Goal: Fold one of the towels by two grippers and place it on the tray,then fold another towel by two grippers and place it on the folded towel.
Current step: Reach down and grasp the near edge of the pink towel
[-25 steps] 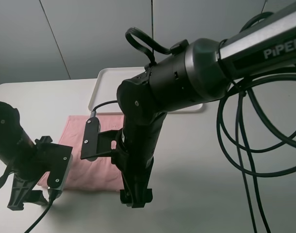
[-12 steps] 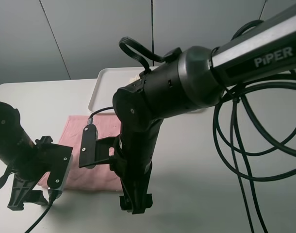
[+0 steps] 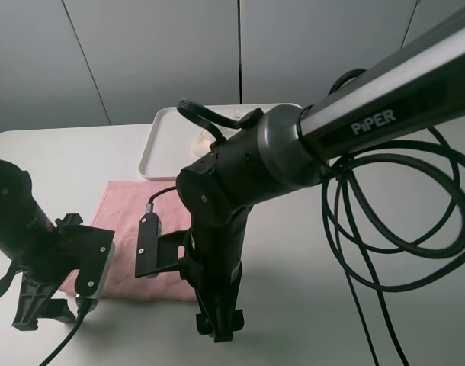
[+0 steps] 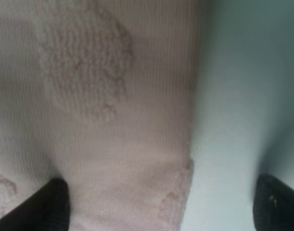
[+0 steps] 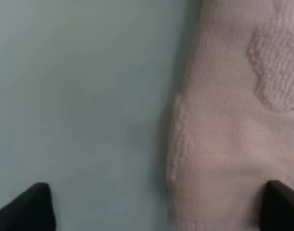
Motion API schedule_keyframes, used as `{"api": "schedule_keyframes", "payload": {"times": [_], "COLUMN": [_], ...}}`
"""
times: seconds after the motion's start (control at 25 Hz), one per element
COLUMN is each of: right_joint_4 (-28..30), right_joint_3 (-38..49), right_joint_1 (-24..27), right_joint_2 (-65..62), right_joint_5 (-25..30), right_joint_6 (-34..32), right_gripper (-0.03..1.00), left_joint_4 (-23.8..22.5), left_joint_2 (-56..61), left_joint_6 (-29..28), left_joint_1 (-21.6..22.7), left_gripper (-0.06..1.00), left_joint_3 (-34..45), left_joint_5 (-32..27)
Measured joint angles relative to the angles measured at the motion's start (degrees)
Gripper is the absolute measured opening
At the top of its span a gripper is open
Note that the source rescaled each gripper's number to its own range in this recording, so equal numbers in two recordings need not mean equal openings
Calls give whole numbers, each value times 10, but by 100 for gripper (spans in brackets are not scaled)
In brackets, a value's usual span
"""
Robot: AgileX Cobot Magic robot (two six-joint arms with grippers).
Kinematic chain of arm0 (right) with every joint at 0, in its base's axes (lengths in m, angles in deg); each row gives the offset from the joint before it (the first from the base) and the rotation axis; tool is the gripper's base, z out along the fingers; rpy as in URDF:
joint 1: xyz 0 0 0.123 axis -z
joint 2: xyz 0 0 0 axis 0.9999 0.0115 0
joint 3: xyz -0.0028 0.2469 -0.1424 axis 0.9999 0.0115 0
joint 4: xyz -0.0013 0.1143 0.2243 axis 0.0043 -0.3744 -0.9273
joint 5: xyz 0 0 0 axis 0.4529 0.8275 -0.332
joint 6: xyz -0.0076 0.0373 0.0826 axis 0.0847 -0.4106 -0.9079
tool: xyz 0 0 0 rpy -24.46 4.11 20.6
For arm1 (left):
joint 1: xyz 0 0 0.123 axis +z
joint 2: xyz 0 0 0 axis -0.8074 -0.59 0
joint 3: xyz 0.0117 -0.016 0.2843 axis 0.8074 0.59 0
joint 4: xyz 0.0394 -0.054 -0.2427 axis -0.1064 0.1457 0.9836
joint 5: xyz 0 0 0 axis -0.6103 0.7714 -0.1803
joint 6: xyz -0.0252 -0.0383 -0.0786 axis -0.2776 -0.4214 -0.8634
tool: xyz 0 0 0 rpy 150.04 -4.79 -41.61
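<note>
Well, the pink towel lies flat and spread on the white table, just in front of the white tray. Its far edge faces the tray and its near edge faces me. I think its long axis runs from near to far, toward the tray, but the right arm covers one side, so I am not sure.

The left gripper is low at the near left corner of the towel. In the left wrist view its two dark fingertips stand wide apart, one over the cloth and the other over the bare table, with the towel's near edge between them.

The right gripper points down at the near right corner. Its fingertips are also wide apart, one over the table and one over the towel. I cannot tell whether either gripper touches the cloth.
</note>
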Motion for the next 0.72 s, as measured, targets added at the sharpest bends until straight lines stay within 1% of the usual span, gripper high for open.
{"api": "schedule_keyframes", "payload": {"times": [0.08, 0.2, 0.28, 0.4, 0.6, 0.64, 0.72], "right_joint_4": [13, 33, 46, 62, 72, 72, 72], "right_joint_3": [-1, -1, -1, -1, -1, -1, -1], "right_joint_1": [0, 0, 0, 0, 0, 0, 0], "right_joint_2": [3, 6, 6, 6, 6, 6, 6], "right_joint_5": [-9, -22, -30, -34, -36, -36, -36], "right_joint_6": [-22, -56, -74, -104, -117, -117, -119], "right_gripper": [80, 63, 54, 38, 4, 1, 0], "left_joint_4": [0, 0, 0, 0, 0, 0, 0], "left_joint_2": [0, 0, 0, 0, 0, 0, 0], "left_joint_6": [0, 0, 0, -1, -4, -5, -5], "left_joint_1": [0, 0, 0, 0, 0, 0, 0], "left_gripper": [99, 99, 99, 99, 99, 99, 99], "left_joint_3": [0, 0, 0, 0, 0, 0, 0], "left_joint_5": [1, 1, 2, 2, 2, 2, 3]}}
